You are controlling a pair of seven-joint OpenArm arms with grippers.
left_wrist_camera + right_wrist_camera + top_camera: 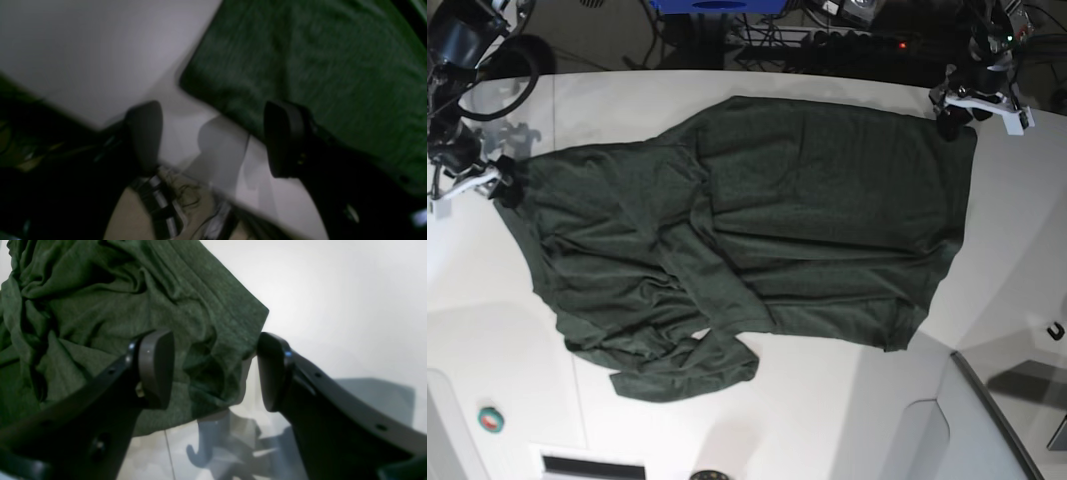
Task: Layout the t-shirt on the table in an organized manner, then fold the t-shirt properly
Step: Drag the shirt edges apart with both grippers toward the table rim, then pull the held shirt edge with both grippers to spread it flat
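- While you look down from the base view, you see the t-shirt [757, 240] spread across the table [847, 420], mostly flat toward that view's right and rumpled toward its left, with one sleeve lying folded at the lower left.
- Your left gripper [213, 136] sits at the shirt's far right corner in the base view; the left wrist view, which is blurred, shows its fingers [145, 133] standing apart with bare tabletop between them and nothing clamped, the cloth corner just beyond them.
- Your right gripper [215, 370] sits at the shirt's left edge in the base view; its fingers [156, 366] stand apart on either side of a bunched cloth edge, and you cannot tell whether either pad presses the fabric.
- A small green and red round object [490, 419] lies on the table near the lower left corner of the base view, well apart from the shirt.
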